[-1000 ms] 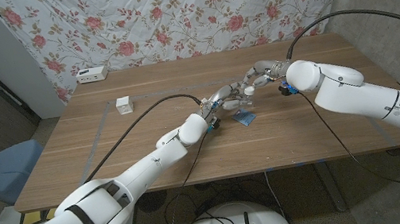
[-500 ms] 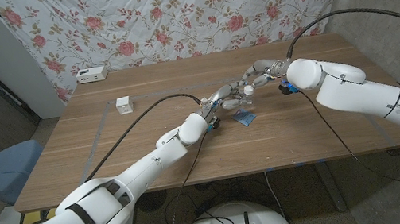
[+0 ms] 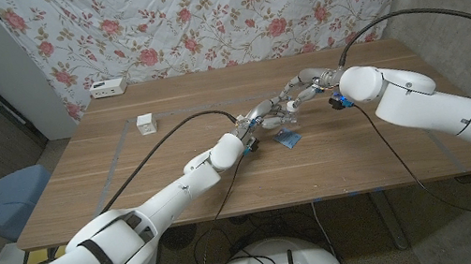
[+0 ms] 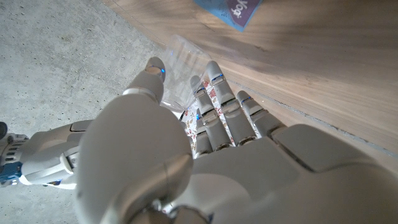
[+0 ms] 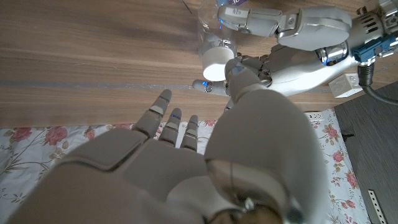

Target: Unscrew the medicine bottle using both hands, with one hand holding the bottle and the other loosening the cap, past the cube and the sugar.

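Looking down from the head camera, both arms are reaching toward the middle of the wooden table (image 3: 130, 182). The left hand (image 3: 263, 114) is wrapping its fingers around the medicine bottle (image 3: 283, 119), which is held sideways off the wood near the table's centre. The right hand (image 3: 307, 85) is coming in from the far side, its fingertips sitting at the white cap (image 3: 292, 107) on the end of the bottle. Just in front of the bottle a blue sugar packet (image 3: 290, 138) is lying flat on the wood. Well apart to the left, a small white cube (image 3: 146, 123) is sitting inside a taped outline, and a white box (image 3: 108, 88) is resting at the far edge before the flowered cloth (image 3: 226, 10).

From the left wrist camera, the left hand (image 4: 205, 134) is curling around the clear bottle (image 4: 180, 59), thumb on one side and fingers on the other, so it is plainly gripping it. The blue packet (image 4: 233, 9) is lying on the table just beyond.

From the right wrist camera, the right hand (image 5: 205, 137) is showing its palm, fingers spread toward the table and thumb reaching out to the white cap (image 5: 216, 62). The thumb tip is sitting right at the cap, yet whether the hand is truly pinching it I cannot tell. The left hand (image 5: 286, 37) is clasping the bottle behind the cap.
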Robot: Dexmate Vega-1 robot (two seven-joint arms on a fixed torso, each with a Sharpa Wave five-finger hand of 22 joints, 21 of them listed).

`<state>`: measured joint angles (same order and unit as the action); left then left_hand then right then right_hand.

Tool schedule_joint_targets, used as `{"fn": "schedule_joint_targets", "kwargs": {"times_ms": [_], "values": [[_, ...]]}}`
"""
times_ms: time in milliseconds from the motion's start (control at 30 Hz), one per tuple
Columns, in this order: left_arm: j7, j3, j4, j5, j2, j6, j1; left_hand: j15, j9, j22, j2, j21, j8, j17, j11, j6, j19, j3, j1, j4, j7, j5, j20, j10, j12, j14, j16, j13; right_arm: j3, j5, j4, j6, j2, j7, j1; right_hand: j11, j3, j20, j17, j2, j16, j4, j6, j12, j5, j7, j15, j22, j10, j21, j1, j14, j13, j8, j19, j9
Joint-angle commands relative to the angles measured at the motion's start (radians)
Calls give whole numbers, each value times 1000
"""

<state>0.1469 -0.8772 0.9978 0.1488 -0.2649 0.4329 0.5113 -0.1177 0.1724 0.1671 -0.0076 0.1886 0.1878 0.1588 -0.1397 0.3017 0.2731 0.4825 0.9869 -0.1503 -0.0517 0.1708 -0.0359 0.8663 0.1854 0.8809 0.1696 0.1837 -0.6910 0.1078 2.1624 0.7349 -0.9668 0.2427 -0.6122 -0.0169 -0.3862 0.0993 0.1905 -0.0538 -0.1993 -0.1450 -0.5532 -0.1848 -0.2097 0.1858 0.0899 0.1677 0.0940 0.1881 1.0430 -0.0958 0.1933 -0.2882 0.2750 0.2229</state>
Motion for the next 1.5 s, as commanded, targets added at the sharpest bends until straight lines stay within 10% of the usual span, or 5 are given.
{"fn": "schedule_joint_targets", "kwargs": {"times_ms": [33,500,1000,1500], "values": [[4,-1,-4,2,-1,7,-2,-93,3,0,6,-2,-3,3,-19,-3,7,6,4,-2,-5,6,-131,28,9,12,5,2,7,-33,14,22,-18,32,22,-17,15,7,4,6,4,3,25,1,8,-21,13,3,-14,-1,-28,3,2,13,-6,2],[24,1,11,18,-10,18,6,-93,3,0,5,-2,-2,3,-18,-2,8,7,2,-1,-4,6,-132,28,8,14,6,3,-44,-16,19,83,-33,80,75,-47,73,20,7,45,7,38,97,-1,32,-87,52,4,-62,0,-150,41,3,50,-24,6],[42,-8,32,59,-21,20,6,-93,3,0,3,-2,-2,3,-17,-1,8,6,2,-2,-7,5,-132,29,9,15,6,3,-115,71,43,139,-27,97,112,-60,118,32,10,67,0,72,67,-9,34,-135,63,4,-58,4,-252,41,4,37,-19,17],[42,-2,51,60,-28,9,14,-95,3,0,4,-2,-2,4,-17,-1,7,7,2,-2,-5,5,-132,31,9,17,6,3,-146,126,47,173,-15,96,114,-59,124,32,7,77,-6,63,16,-15,28,-141,64,4,-41,8,-260,25,3,13,-7,24]]}}
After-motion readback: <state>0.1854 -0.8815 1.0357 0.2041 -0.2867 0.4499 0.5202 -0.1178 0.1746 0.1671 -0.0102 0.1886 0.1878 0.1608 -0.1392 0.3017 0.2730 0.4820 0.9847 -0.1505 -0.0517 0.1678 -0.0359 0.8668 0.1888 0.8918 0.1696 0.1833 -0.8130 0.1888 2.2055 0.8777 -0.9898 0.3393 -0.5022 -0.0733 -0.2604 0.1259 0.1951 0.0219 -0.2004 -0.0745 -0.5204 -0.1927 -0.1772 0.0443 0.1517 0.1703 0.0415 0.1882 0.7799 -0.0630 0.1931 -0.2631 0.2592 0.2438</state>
